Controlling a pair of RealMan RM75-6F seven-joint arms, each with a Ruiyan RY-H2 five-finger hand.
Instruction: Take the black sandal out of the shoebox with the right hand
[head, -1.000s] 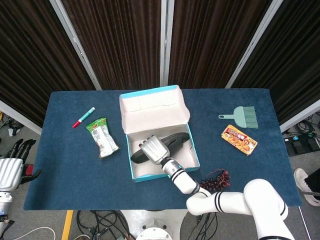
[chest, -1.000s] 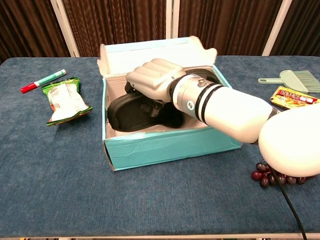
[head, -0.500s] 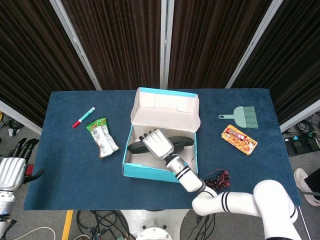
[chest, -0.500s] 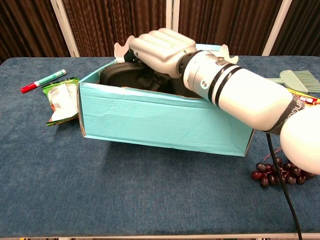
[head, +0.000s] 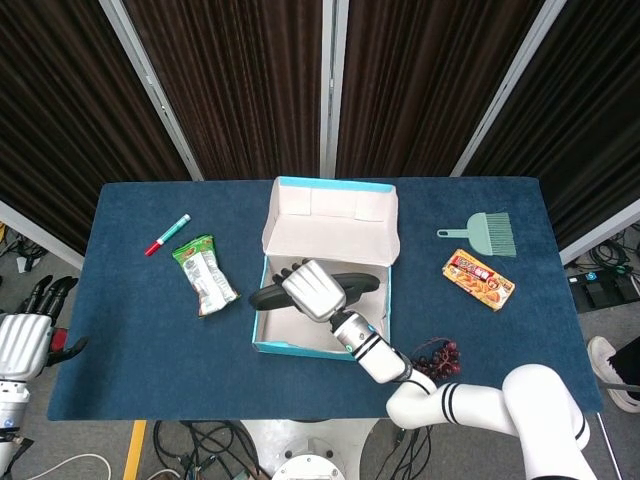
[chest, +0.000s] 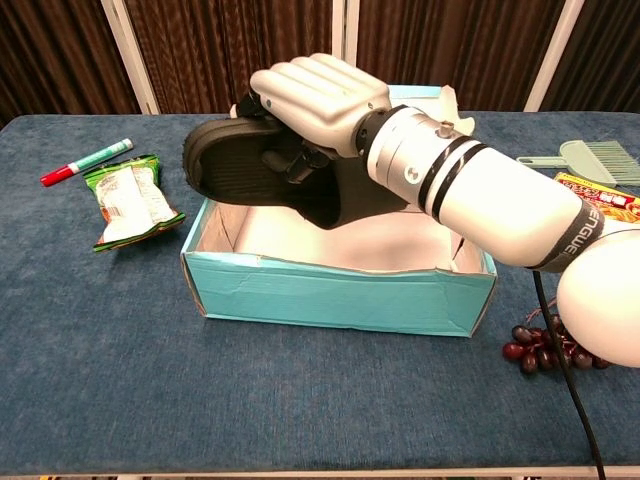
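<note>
My right hand (chest: 318, 98) grips the black sandal (chest: 262, 172) from above and holds it in the air over the teal shoebox (chest: 330, 296). From the head view the black sandal (head: 358, 283) lies across the shoebox (head: 312, 346), its left end sticking out past the box's left wall, with the right hand (head: 314, 290) on its middle. The box's pale inside shows under the sandal, lid flap up at the back. My left hand (head: 25, 335) hangs off the table's left edge, fingers apart, holding nothing.
A green snack bag (head: 205, 274) and a red-capped marker (head: 167, 234) lie left of the box. A green brush (head: 481, 232), an orange snack packet (head: 479, 279) and a bunch of dark grapes (head: 433, 358) lie to its right.
The sandal has come up out of the box in my right hand. The box, dragged and tipped a moment ago, has dropped back flat on the table.
</note>
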